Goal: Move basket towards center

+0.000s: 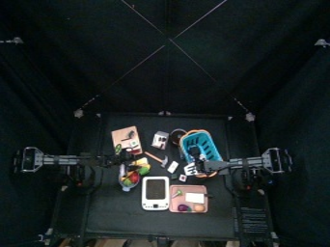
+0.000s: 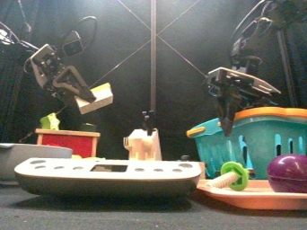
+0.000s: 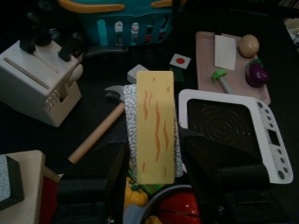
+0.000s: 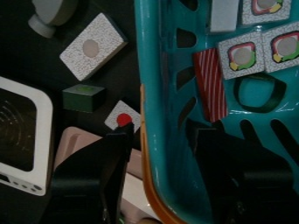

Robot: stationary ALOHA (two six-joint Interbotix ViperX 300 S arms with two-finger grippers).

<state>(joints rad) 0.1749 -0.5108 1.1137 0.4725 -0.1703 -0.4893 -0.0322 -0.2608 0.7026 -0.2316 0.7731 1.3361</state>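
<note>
A: From the top, where is the light-blue slatted oval plastic basket (image 1: 199,147)?

B: Right of centre, long axis running front to back; the right gripper (image 1: 204,168) is at its near rim, far nearer than the left.

A: From the front?

B: Jaws hang just over the rim.

A: At the right wrist?

B: Jaws spread, straddling the wall. The left gripper (image 3: 156,179) clamps a yellow wooden block (image 3: 155,122).

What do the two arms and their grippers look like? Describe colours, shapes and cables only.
Both arms are black, built of jointed segments. The left arm and right arm look alike from above. Each gripper, left and right, ends in two flat black jaws. Thin dark cables loop above the right arm in the front view.
</note>
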